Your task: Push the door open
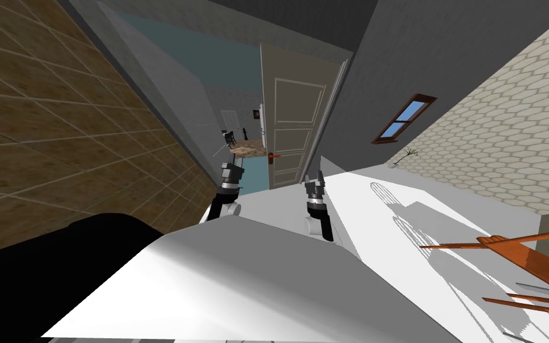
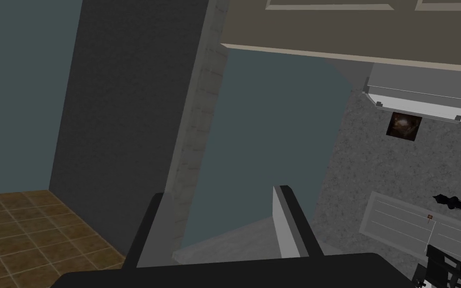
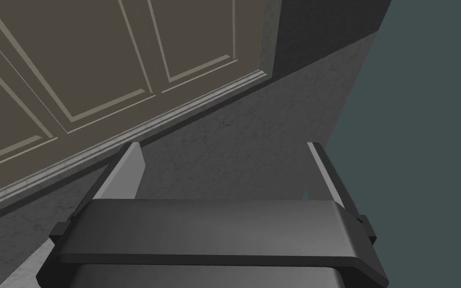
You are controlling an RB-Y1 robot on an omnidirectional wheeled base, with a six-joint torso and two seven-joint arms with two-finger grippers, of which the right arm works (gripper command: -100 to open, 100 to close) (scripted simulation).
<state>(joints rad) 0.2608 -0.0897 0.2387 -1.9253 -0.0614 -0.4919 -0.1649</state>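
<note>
Both arms are extended forward, side by side. The left end effector point(image 1: 232, 156) is carried slightly further ahead than the right end effector point(image 1: 314, 177). Dark wrists are seen above the left forearm point(image 1: 222, 205) and the right forearm point(image 1: 319, 225). On each end effector the two fingers are spread apart, with nothing gripped between them

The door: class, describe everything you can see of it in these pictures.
The door is beige with three framed panels and a small orange-red handle near its free edge. It stands upright and partly open, hinged at the dark grey wall, leaving a gap onto a grey-walled room. Nothing visibly touches it.
</note>
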